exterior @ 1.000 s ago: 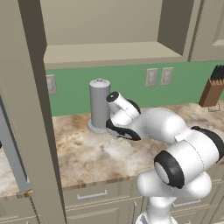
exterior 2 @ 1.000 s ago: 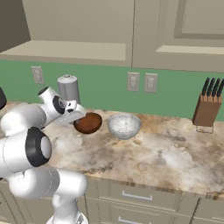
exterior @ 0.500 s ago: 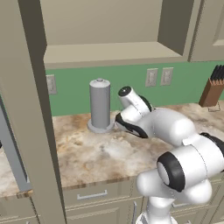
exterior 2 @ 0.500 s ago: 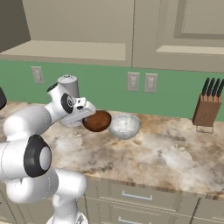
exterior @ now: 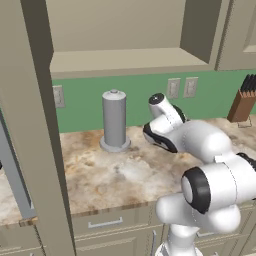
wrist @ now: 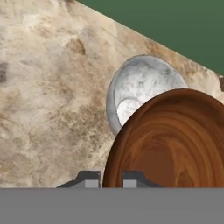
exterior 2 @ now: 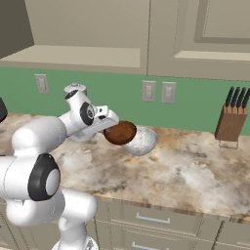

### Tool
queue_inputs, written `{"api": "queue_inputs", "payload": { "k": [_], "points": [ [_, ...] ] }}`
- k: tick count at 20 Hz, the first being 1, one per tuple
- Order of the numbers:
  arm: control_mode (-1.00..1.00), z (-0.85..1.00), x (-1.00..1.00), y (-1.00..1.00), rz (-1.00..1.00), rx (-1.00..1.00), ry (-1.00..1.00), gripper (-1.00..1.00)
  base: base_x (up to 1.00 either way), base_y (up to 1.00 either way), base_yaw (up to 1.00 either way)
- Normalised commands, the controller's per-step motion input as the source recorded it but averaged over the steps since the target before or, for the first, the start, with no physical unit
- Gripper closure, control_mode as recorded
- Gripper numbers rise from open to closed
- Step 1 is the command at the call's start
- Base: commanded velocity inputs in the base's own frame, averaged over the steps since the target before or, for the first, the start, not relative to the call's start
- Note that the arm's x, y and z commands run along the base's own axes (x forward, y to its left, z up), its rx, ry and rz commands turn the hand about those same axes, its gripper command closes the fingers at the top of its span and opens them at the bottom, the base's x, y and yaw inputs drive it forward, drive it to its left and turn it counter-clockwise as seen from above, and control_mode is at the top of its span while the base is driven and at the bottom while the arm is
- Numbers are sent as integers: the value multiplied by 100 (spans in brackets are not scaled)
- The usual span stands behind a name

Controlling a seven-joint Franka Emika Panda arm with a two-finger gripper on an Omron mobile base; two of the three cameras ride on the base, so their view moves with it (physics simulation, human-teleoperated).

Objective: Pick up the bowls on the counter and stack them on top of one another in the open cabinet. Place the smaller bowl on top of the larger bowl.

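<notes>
- The gripper is clamping the near rim of the smaller bowl, one fingertip sitting on each side of the rim in the hand view.
- The smaller bowl, glossy and dark reddish-brown, is hanging clear of the counter, tilted so that its hollow is facing the hand camera.
- The larger bowl, pale whitish-grey, is resting upright on the counter just beside the brown one, toward the knife block in the right base view.
- In the hand view the brown bowl is overlapping the near part of the larger bowl; whether the two are touching cannot be told.
- The arm is reaching across the counter in the left base view, its body hiding both bowls there.
- The grey canister is standing upright on the counter near the green wall, to the left of the wrist in that view.
- The open cabinet is showing its flat shelf floor above the canister, with nothing resting on the visible part of it.
- Two wall outlets are sitting side by side on the green wall above the bowls.
- The knife block is standing at the far right of the counter, well apart from the bowls.
</notes>
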Motion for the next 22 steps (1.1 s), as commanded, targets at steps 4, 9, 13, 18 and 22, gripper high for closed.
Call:
{"api": "queue_inputs", "payload": {
  "k": [4, 9, 13, 18, 22],
  "points": [
    [-100, 2, 16, -40, 0, 0, -3, 100, 0, 0, 0],
    [-100, 0, 21, -34, 1, 0, -3, 100, 0, 0, 0],
    [-100, -1, 25, -17, 1, 0, -1, 100, 0, 0, 0],
    [-100, -4, 19, -4, 0, 0, 0, 100, 0, 0, 0],
    [-100, -8, 7, -1, 0, 0, 0, 100, 0, 0, 0]
  ]
}}
